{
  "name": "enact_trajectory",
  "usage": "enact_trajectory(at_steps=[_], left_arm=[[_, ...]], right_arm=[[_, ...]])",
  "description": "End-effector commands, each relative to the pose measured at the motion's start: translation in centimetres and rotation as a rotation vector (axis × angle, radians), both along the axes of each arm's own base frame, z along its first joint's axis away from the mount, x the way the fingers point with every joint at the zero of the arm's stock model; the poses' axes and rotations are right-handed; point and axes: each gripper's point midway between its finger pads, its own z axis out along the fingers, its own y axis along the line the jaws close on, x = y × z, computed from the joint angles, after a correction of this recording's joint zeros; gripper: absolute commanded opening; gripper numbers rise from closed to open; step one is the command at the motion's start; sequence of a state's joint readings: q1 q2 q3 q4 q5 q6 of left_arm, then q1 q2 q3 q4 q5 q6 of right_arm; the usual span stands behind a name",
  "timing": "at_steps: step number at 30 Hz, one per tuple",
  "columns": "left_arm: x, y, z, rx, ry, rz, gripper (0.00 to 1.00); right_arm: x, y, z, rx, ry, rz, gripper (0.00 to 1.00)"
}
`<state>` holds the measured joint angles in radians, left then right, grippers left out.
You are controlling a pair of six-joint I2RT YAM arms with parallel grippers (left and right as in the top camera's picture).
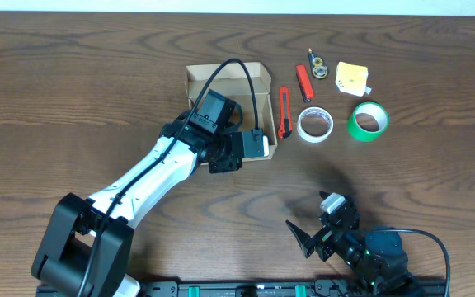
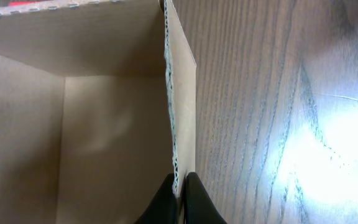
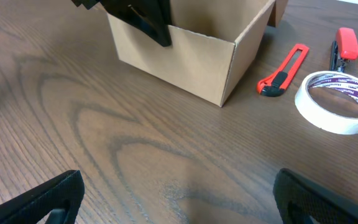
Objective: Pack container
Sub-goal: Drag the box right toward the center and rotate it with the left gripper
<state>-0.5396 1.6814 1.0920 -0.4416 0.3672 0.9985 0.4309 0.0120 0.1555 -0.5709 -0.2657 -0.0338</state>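
Note:
The container point(image 1: 221, 80) is a small open tan cardboard box at the table's centre back. It also shows in the right wrist view point(image 3: 191, 59). My left gripper point(image 2: 179, 186) is shut on the box's near wall point(image 2: 174, 112), one finger inside and one outside. In the overhead view the left gripper point(image 1: 236, 150) sits at the box's front edge. The box's inside looks empty in the left wrist view. My right gripper point(image 3: 176, 196) is open and empty, low over bare table at the front right, also seen in the overhead view point(image 1: 308, 239).
Right of the box lie a red utility knife point(image 1: 284, 111), a smaller red tool point(image 1: 304, 82), a white tape roll point(image 1: 314, 124), a green tape roll point(image 1: 369, 121), a yellow note pad point(image 1: 352, 77) and a small metal piece point(image 1: 317, 66).

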Motion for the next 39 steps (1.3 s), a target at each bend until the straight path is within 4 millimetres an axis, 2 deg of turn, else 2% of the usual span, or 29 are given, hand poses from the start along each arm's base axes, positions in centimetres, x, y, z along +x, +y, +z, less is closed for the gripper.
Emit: enact_trajectory(at_steps=[1,2,4,7,11,13,16,18,22,24,30,35,37,39], left_arm=[[0.7,-0.5,1.5,-0.038,-0.021,0.017,0.78],[0.9,-0.6,1.7,-0.048,-0.013,0.039,0.95],[1.2,-0.8,2.5,-0.075,0.003,0.096,0.95],[1.5,-1.2,4.8,-0.133,0.023,0.174,0.95],[1.8,-1.4,9.9,-0.255,0.056,0.345,0.96],[1.5,-1.0,12.3,-0.289,0.037,0.370,0.95],[1.5,0.3,13.6,-0.297,0.023,0.450,0.96],[1.7,1.6,13.1,-0.289,0.075,0.575,0.95],[2.3,5.7,9.8,-0.207,0.214,0.910,0.95],[2.8,8.1,8.0,-0.170,0.272,1.122,0.99],[3.7,9.7,4.7,-0.139,0.376,1.314,1.00],[4.0,10.2,1.7,-0.077,0.412,1.407,0.82],[4.0,10.3,0.8,-0.057,0.425,1.420,0.65],[4.0,10.5,0.3,-0.037,0.419,1.430,0.44]], right_arm=[[-0.2,0.2,0.0,0.006,0.001,0.013,0.99],[-0.2,0.2,0.0,0.006,0.001,0.013,0.99],[-0.2,0.2,0.0,0.006,0.001,0.013,0.99],[-0.2,0.2,0.0,0.006,0.001,0.013,0.99],[-0.2,0.2,0.0,0.006,0.000,0.013,0.99],[-0.2,0.2,0.0,0.006,0.001,0.013,0.99],[-0.2,0.2,0.0,0.006,0.000,0.013,0.99],[-0.2,0.2,0.0,0.006,0.000,0.013,0.99],[-0.2,0.2,0.0,0.006,0.001,0.013,0.99],[-0.2,0.2,0.0,0.006,0.000,0.013,0.99],[-0.2,0.2,0.0,0.006,0.001,0.013,0.99],[-0.2,0.2,0.0,0.006,0.001,0.013,0.99],[-0.2,0.2,0.0,0.006,0.000,0.013,0.99],[-0.2,0.2,0.0,0.006,0.001,0.013,0.99]])
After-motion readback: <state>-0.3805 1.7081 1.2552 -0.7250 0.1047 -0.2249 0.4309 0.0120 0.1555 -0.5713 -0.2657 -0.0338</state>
